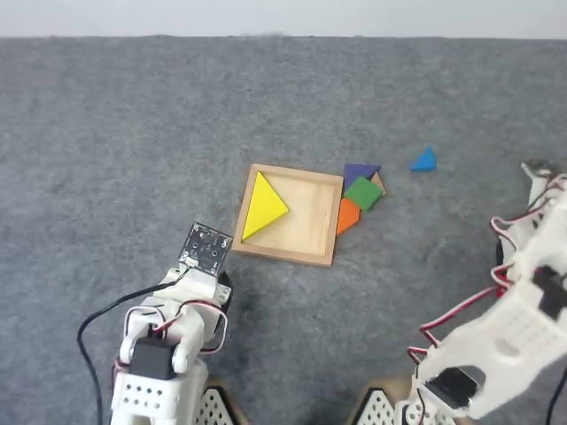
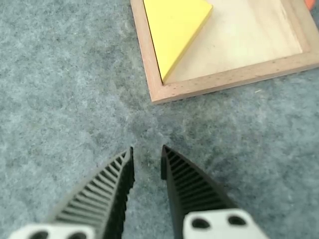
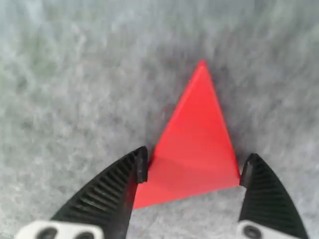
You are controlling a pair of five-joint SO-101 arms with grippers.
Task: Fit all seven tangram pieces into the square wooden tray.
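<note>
Straddling the red triangle lying flat on the tabletop at the right, the right gripper is hovering with jaws wide, the piece looking light, stiff and slick, best pinched across its thin edges, while the left gripper is hanging with jaws narrowly parted by the near left corner of the tray.

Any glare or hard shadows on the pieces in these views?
High view: soft, even light, no glare on the tray or yellow triangle. Left wrist view: mat slightly darker between the tray corner and the left hand, no hotspots. Right wrist view: red triangle evenly lit inside the open right hand, soft shadow along one edge.
</note>
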